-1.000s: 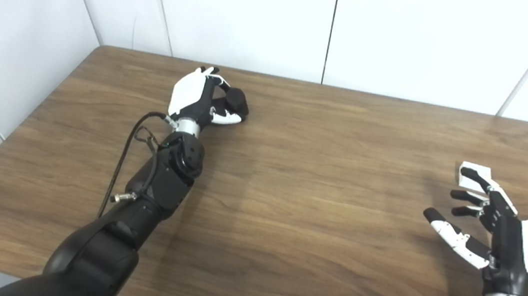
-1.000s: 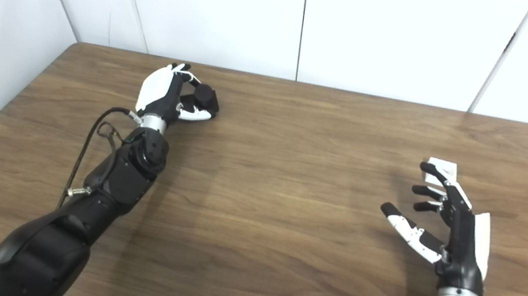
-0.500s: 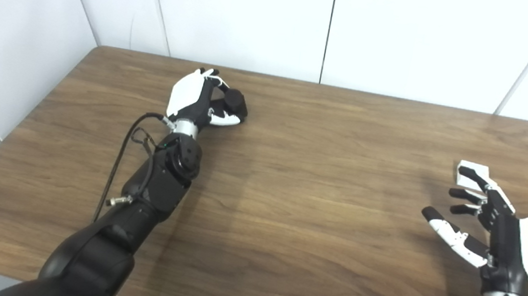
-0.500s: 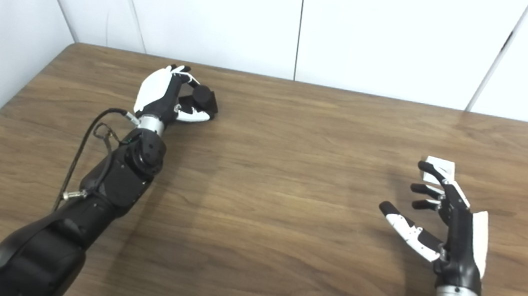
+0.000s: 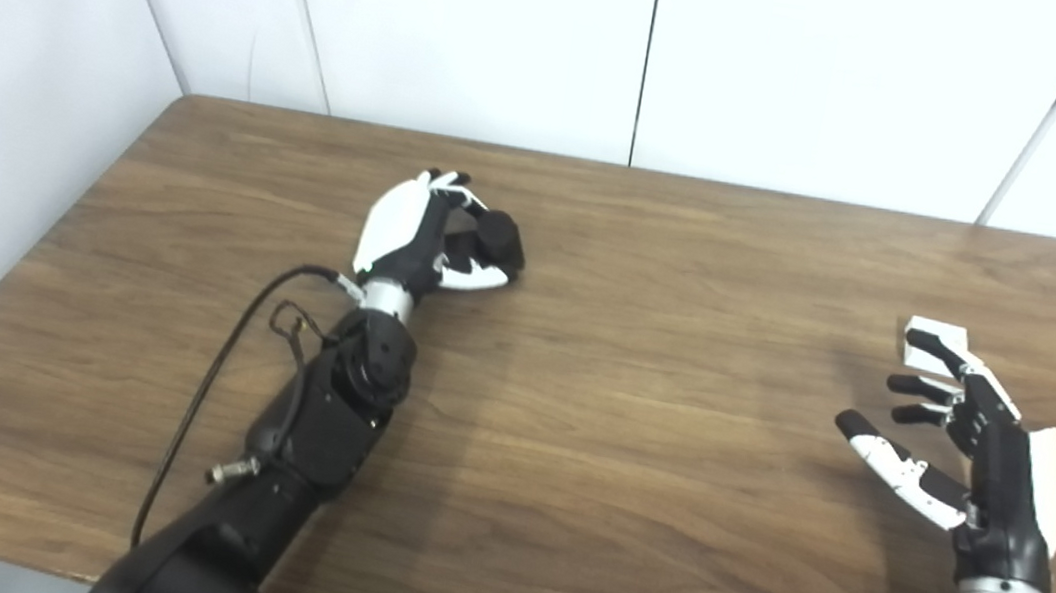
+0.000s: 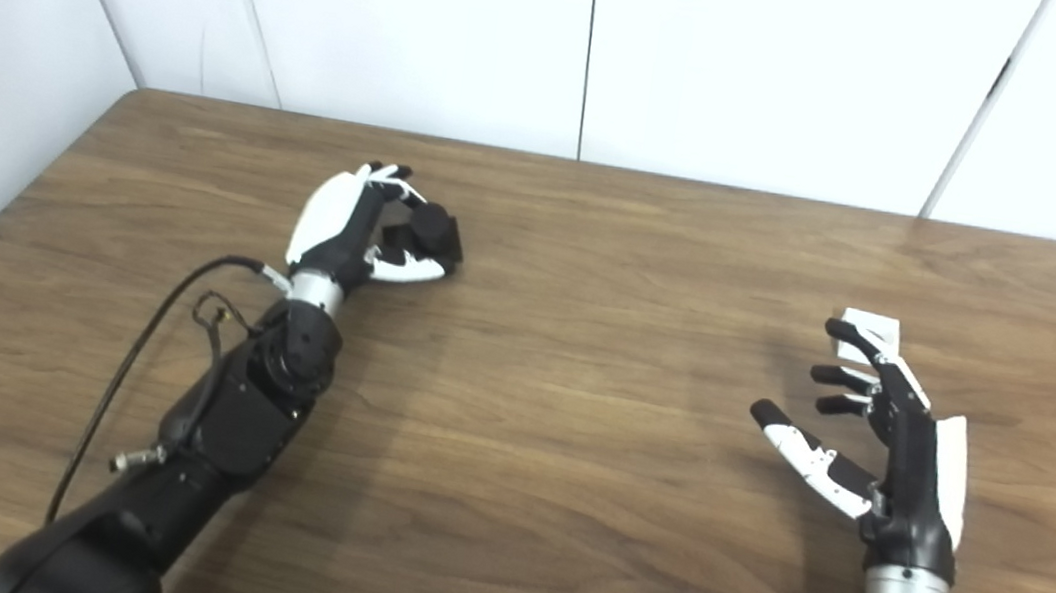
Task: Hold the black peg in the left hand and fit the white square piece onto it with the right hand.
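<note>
My left hand is shut on the black peg at the table's left-centre, fingers curled over the top and thumb under it. The peg looks held just above the wood, though contact with the table is hard to tell. The white square piece lies flat on the table at the right. My right hand is open just short of it, fingers spread, the longest fingertip over the piece's near edge. In the right eye view the peg and the white piece show the same way.
The brown wooden table runs wall to wall, with white panels behind and on the left. A black cable loops beside my left forearm. The table's front edge lies near the bottom left of the picture.
My left hand, with the peg in it, has moved nearer and to the right. The right hand stays open by the white piece. The camera has shifted slightly.
</note>
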